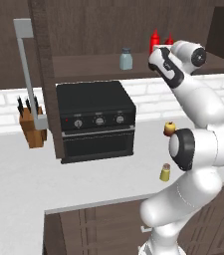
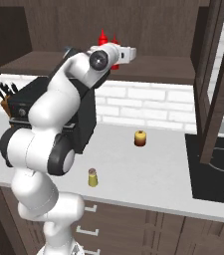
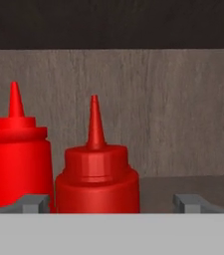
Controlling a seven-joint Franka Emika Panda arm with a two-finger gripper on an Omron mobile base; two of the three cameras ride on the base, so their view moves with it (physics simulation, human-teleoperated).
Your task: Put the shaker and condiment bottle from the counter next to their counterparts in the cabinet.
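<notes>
Gripper [image 3: 111, 203] up at the cabinet [image 1: 83, 30] shelf, jaws spread wide, nothing clamped. In the hand view the two grey finger tips [image 3: 31, 203] stand apart at either side, condiment bottle [image 3: 97, 174] sitting between them on the shelf, closer to the left tip, clear gap to the right tip. Can't tell if the left tip touches the bottle. Taller red bottle [image 3: 15, 154] just left of it, bodies close side by side, a bit further back; dark wood back wall behind both.

Left base view: wrist raised to shelf level, both red nozzles poking up just behind the hand, taller red bottle [image 1: 155, 40] on the left. Pale blue-grey shaker [image 1: 126, 59] on the same shelf, left of the gripper, apart from the bottles. Cabinet door swung open far left, with its long grey bar handle [image 1: 26, 69].

Shaker [image 1: 165, 172] well below the gripper, standing upright on the counter [image 1: 29, 179] near the front edge, beside the arm's lower links; right base view shows it [image 2: 92, 178] standing apart from the other things on the worktop. Round yellow-and-red lump [image 2: 140, 138] further back on the counter, near the tiled wall, apart from the shaker.

Black toaster oven [image 1: 96, 121] below the shelf, down-left of the gripper; knife block [image 1: 32, 125] further left by the door
</notes>
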